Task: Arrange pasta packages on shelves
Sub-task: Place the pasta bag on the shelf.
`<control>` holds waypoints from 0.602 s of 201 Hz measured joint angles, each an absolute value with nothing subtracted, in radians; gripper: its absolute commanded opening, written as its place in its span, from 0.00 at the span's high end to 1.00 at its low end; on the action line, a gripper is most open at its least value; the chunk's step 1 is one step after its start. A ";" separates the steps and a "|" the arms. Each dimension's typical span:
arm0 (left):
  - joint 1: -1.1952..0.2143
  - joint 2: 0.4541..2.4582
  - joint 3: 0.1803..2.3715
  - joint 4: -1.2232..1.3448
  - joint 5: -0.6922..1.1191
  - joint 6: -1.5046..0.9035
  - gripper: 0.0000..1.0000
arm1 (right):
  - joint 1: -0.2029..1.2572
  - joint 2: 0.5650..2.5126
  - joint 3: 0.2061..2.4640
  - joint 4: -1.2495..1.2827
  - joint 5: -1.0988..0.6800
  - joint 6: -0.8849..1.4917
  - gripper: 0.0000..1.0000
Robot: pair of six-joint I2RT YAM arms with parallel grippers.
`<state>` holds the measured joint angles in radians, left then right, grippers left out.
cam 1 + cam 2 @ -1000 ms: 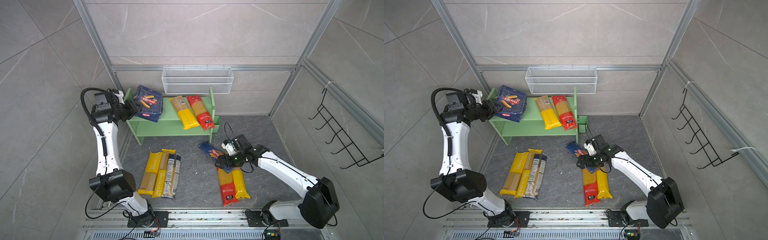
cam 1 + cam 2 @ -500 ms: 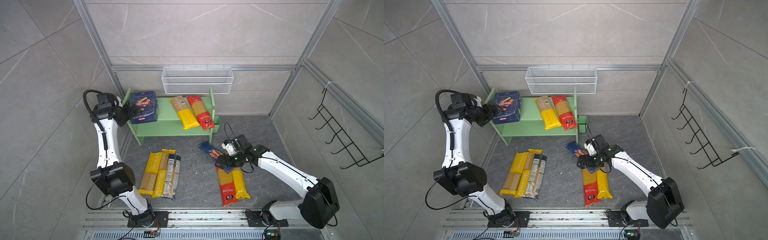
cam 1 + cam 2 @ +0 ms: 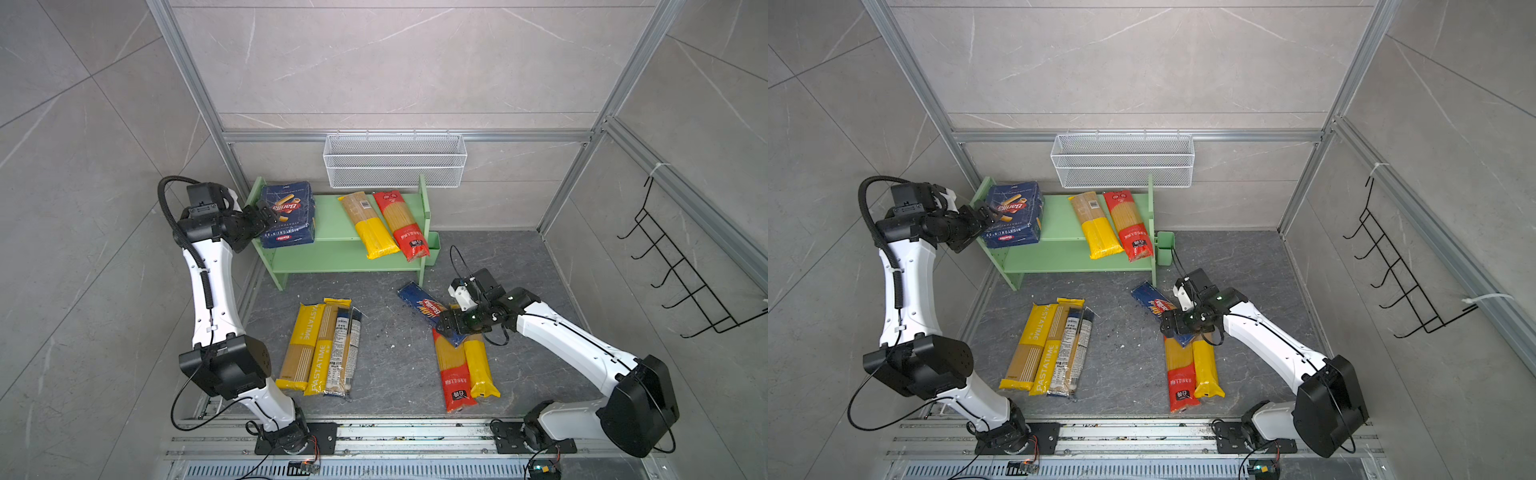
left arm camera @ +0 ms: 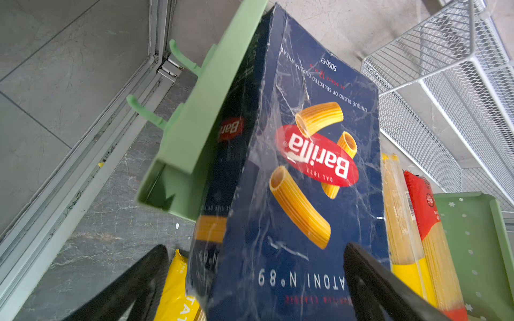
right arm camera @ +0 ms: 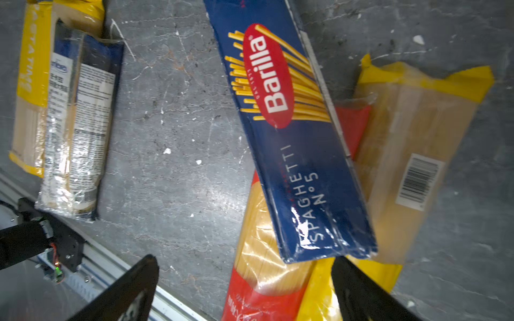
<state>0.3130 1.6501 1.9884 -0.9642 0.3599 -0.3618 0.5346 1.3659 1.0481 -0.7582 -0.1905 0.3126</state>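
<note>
— From above, what do the shelves hold?
— In both top views the green shelf unit (image 3: 332, 224) stands at twelve o'clock. Its top board carries the Barilla rigatoni boxes (image 3: 286, 210) at the nine o'clock end. Toward three, a yellow-ended spaghetti bag (image 3: 368, 226) touches a red-ended spaghetti bag (image 3: 401, 222). Whether the side cup (image 3: 1165, 247) holds anything I cannot tell.
— And the floor?
— PASTATIME bags (image 3: 309, 345) lie at seven o'clock. My left gripper (image 3: 268, 214) is at the boxes' nine o'clock edge. My right gripper (image 3: 446, 328) is over the Barilla spaghetti pack (image 3: 422, 307) at four.
— Left wrist?
— My left fingers (image 4: 372, 286) stand spread, the boxes on the board between them, pinching nothing.
— Right wrist?
— My right fingers (image 5: 361, 294) stand spread above the pack's end, which lies across two floor bags (image 5: 403, 139).
</note>
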 measured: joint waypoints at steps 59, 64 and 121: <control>0.313 1.401 1.861 -0.988 0.354 -0.360 0.00 | 0.538 1.373 1.046 -0.764 -0.063 0.290 0.01; 0.313 1.371 1.832 -0.985 0.367 -0.363 0.00 | 0.540 1.375 1.044 -0.761 -0.054 0.290 0.01; 0.041 1.072 1.406 -0.951 0.358 -0.424 0.00 | 0.595 1.439 1.024 -0.717 0.037 0.271 0.01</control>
<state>0.0414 1.0721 1.4063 -0.9512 0.3584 -0.4240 0.5953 1.4395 1.0237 -0.7174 0.0372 0.2710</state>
